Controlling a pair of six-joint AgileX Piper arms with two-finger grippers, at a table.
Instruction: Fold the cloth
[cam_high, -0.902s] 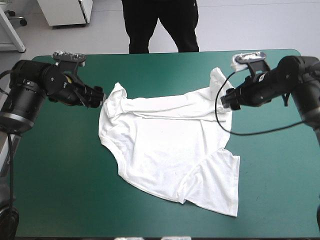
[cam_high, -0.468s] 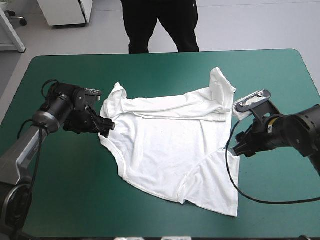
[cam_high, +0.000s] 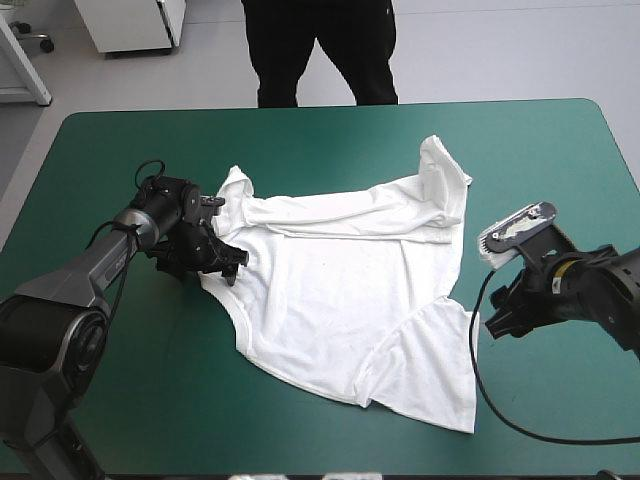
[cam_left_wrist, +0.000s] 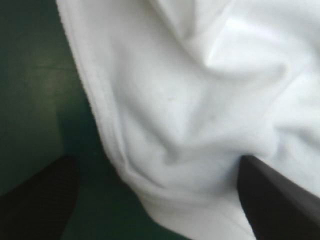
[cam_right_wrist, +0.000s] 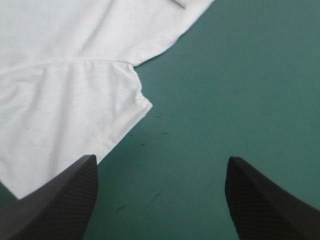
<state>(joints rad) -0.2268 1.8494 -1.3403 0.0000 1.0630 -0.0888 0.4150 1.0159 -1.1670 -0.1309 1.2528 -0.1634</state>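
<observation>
The white T-shirt (cam_high: 335, 285) lies spread on the table, mostly flat, with creases along its far edge and one sleeve folded out at the near right. My left gripper (cam_high: 235, 267) sits low at the shirt's left edge. In the left wrist view the left gripper (cam_left_wrist: 160, 205) is open, and the shirt's hemmed edge (cam_left_wrist: 107, 130) runs between its fingers (cam_left_wrist: 42, 197). My right gripper (cam_high: 493, 324) hovers just right of the near sleeve (cam_high: 430, 365). Seen from the right wrist, it (cam_right_wrist: 160, 200) is open over bare cover, with the sleeve's corner (cam_right_wrist: 142, 105) just ahead of it.
Teal-green cover (cam_high: 120, 380) surrounds the shirt on every side. The table's right edge (cam_high: 625, 160) runs close behind my right arm.
My left gripper has moved right and down onto the shirt's left edge. My right gripper has come toward the near side along the shirt's right edge, down to the sleeve.
</observation>
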